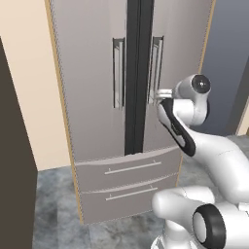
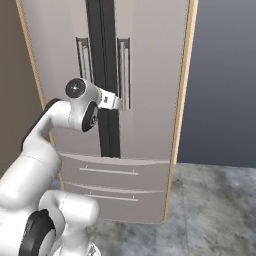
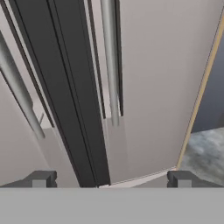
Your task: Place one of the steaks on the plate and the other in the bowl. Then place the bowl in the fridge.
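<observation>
Fridge [image 1: 97, 97]: tall, grey steel, both upper doors shut, dark seam down the middle; stands straight ahead of the arm, framed by a thin wooden edge.
Right door handle [image 1: 156, 68]: vertical bar just right of the seam; seen close up in the hand view [image 3: 110, 61], running down the centre of the picture.
Left door handle [image 1: 118, 73]: vertical bar just left of the seam, apart from the hand.
Lower drawers [image 1: 129, 168]: two, stacked under the doors, both shut, each with a thin horizontal pull.
Gripper [image 3: 109, 179]: raised to handle height, close in front of the right door, near the lower part of its handle.
Jaws: spread wide, nothing between them; both dark tips apart at the bottom of the hand view, handle above the gap.
Contact with handle: cannot tell.
Floor [image 2: 215, 210]: grey, marbled, beside and before the fridge.
</observation>
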{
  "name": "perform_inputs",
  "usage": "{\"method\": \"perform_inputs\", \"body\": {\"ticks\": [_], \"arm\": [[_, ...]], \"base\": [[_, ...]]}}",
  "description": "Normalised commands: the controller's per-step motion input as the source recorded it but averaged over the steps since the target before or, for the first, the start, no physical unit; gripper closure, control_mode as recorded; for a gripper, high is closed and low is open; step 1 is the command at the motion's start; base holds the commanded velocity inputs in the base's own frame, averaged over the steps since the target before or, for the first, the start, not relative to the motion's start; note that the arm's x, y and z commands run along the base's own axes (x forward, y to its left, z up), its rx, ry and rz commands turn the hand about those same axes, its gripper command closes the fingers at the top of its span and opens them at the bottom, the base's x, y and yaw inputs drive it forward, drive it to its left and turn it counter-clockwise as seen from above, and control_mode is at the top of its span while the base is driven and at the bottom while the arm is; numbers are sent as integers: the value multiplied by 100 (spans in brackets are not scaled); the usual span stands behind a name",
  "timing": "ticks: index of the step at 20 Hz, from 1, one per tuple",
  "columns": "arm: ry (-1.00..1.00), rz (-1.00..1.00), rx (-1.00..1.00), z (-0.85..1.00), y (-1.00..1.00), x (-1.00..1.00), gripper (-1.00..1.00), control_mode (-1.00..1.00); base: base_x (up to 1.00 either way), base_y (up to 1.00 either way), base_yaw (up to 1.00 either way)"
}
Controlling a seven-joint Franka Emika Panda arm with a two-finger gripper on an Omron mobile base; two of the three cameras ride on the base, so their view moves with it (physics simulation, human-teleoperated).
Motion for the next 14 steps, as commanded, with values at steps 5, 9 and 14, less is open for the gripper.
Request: {"method": "perform_inputs", "body": {"ticks": [5,9,14], "arm": [[-2,0,0,0,-11,51,-100,-100],[-1,0,0,0,-28,61,-100,-100],[0,0,-1,0,0,49,-100,-100]], "base": [[0,0,0],[0,0,0],[0,0,0]]}}
